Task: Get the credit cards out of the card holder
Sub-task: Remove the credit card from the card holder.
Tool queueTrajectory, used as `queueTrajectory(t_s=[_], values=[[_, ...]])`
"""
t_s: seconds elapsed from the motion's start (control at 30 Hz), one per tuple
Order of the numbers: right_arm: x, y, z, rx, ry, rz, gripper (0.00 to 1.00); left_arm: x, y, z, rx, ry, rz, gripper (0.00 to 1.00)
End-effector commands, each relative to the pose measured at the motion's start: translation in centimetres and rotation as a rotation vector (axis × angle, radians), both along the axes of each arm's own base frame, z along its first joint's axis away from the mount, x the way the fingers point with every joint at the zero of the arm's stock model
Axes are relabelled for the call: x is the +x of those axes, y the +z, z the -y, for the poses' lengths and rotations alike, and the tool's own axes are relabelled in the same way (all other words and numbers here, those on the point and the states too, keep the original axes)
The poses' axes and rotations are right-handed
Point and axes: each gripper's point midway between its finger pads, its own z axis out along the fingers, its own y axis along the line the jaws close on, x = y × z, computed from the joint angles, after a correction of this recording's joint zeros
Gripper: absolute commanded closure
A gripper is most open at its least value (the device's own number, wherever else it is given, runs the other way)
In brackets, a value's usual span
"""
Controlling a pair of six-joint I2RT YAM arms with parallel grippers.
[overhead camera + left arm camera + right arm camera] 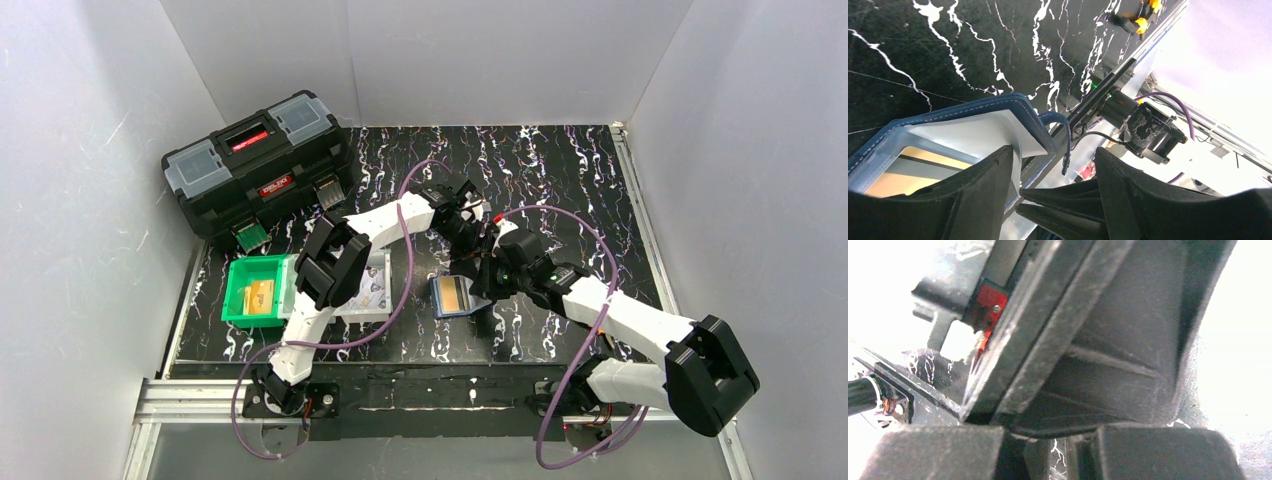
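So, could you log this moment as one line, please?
card holder: lying open | credit card: in pocket | left gripper: open at holder edge | right gripper: state unclear

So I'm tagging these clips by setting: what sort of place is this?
Probably a lab test cell: white panel walls box in a black marbled table, and two robot arms are bolted to a metal rail.

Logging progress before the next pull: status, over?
Left gripper open, astride card holder edge. Right gripper low beside it, grip unclear. One orange credit card inside. Nothing else in the way.
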Motion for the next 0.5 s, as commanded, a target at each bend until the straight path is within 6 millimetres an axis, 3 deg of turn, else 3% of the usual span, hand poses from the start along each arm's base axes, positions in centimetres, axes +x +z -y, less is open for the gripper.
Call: queueTrajectory(t_s=[0.0, 0.47], values=[[1.04, 1.48, -0.55, 0.029, 0.017, 0.106, 0.80, -2.37, 2.37, 0.99, -0.074, -0.062, -0.057, 0.40], [0.72, 1.91, -0.40, 0.023, 0.049, 0.139, 0.74, -2.86, 1.82, 0.63, -0.064, -0.064, -0.086, 0.39]])
